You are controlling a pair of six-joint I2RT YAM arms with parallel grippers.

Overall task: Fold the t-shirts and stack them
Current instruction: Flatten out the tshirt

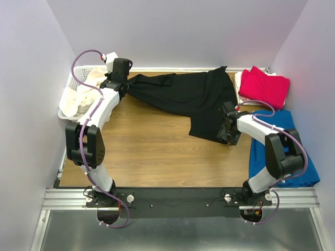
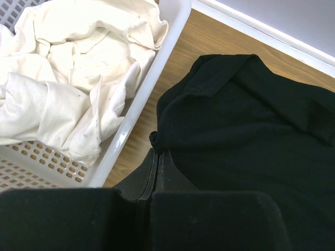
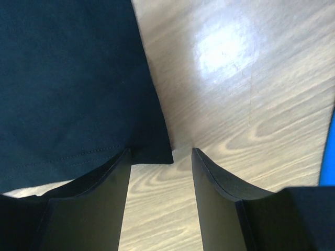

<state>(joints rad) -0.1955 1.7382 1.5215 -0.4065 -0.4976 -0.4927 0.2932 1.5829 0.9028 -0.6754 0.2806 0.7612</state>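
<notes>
A black t-shirt [image 1: 183, 94] lies stretched across the back of the wooden table, plain side up. My left gripper [image 1: 121, 89] is shut on its left edge beside the basket; in the left wrist view the fingers [image 2: 158, 152] pinch a fold of the black t-shirt [image 2: 246, 115]. My right gripper [image 1: 229, 137] stands open low over the shirt's near right corner. In the right wrist view that hemmed corner [image 3: 152, 149] lies between the fingertips, its tip nearer the right finger. A folded crimson t-shirt [image 1: 264, 86] rests on a cream one [image 1: 241, 78] at the back right.
A white lattice basket [image 1: 70, 83] at the back left holds crumpled cream-white shirts [image 2: 68, 78]. A blue cloth [image 1: 280, 149] covers the table's right side under the right arm. Walls close in on the left, back and right.
</notes>
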